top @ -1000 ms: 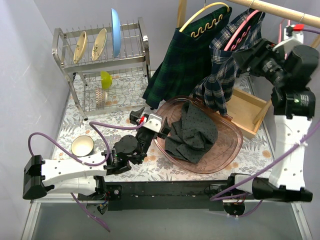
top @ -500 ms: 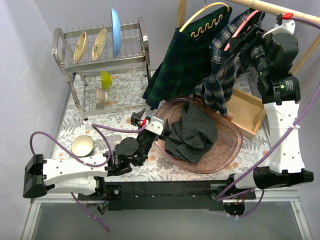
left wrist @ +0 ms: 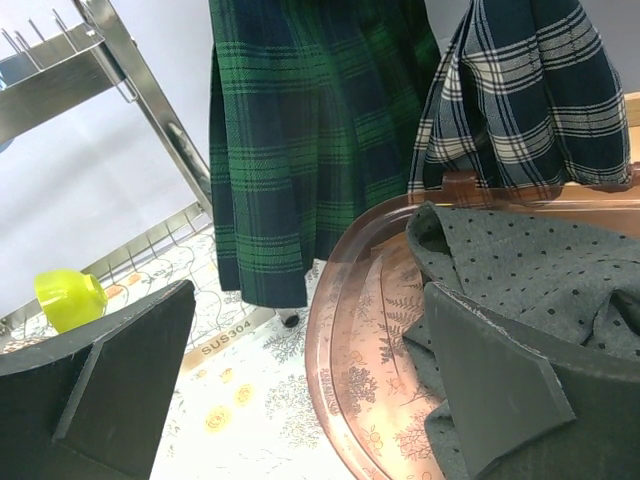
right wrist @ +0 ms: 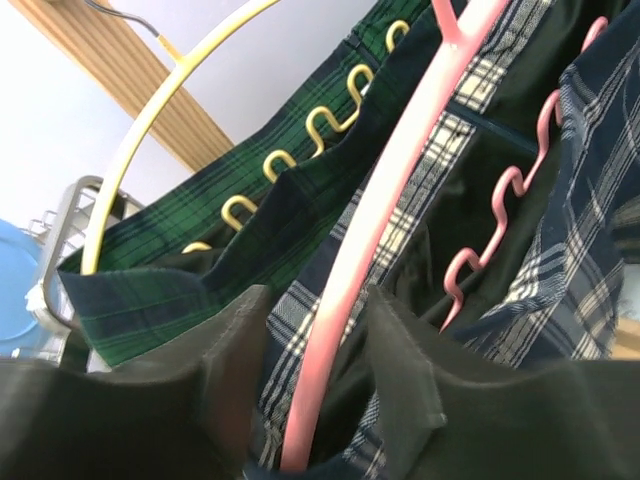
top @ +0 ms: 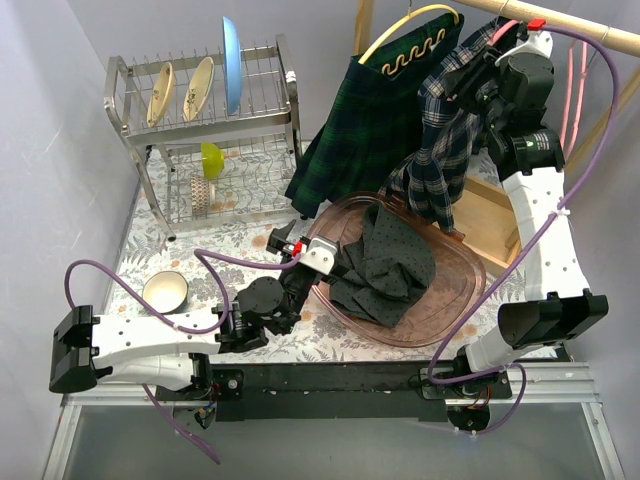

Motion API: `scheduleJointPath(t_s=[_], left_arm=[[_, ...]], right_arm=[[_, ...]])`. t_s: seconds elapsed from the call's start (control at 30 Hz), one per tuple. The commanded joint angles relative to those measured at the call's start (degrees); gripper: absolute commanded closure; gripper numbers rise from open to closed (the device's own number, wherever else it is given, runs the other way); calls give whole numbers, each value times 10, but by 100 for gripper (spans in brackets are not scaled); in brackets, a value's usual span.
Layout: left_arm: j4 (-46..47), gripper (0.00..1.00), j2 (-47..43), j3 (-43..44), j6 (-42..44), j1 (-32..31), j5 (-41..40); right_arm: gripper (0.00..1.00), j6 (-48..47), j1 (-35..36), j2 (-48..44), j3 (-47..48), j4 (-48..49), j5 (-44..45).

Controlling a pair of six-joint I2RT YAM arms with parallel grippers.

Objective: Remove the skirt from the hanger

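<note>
A navy-and-white plaid skirt [top: 440, 160] hangs on a pink hanger [top: 482, 60] from the wooden rail. Beside it a green plaid skirt [top: 365, 120] hangs on a yellow hanger [top: 400, 30]. My right gripper [top: 470, 82] is up at the pink hanger. In the right wrist view its jaws [right wrist: 315, 370] straddle the pink hanger arm [right wrist: 390, 200] and the navy skirt's waistband [right wrist: 590, 230], open, with a gap on each side. My left gripper [top: 312, 240] is open well above the table at the tray's left rim [left wrist: 330, 340], its jaws holding nothing.
A pink transparent tray [top: 470, 300] holds a grey dotted cloth [top: 385, 265]. A wooden box [top: 495, 220] sits behind it on the right. A dish rack [top: 200, 110] with plates and a yellow-green cup [top: 211, 158] stands back left. A small bowl [top: 165, 290] sits front left.
My right arm has swung left and up to the pink hanger, and its jaws have narrowed around the hanger arm. My left gripper has barely moved, still wide open.
</note>
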Motion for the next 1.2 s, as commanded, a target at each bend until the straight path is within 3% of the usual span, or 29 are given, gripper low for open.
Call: scheduleJointPath(t_s=[0.0,0.07,0.1,0.17,0.3,0.63,1.17], left_arm=[[19,2,-5,-8,8,-5,-9],[20,2,-6,-8,9,-5,-7],[20,2,-6,-8,8,-5,-8],[19,2,-6,-9,8,-6,-7],[17,2,-5,-8,8,-6,-6],[18,2,-5,-9,11,-8,-8],[18,2,-10,-8,16,-12,-10]], right_arm=[[69,-5,3,-3,31,48,26],[81,-8,4,-17,14,71,30],[92,-9,5,-22,9,77,30],[99,-5,5,-36,-4,95,32],[99,0,4,-47,4,132,30],[99,16,5,-43,80,118,10],[99,26,4,-132,64,67,-89]])
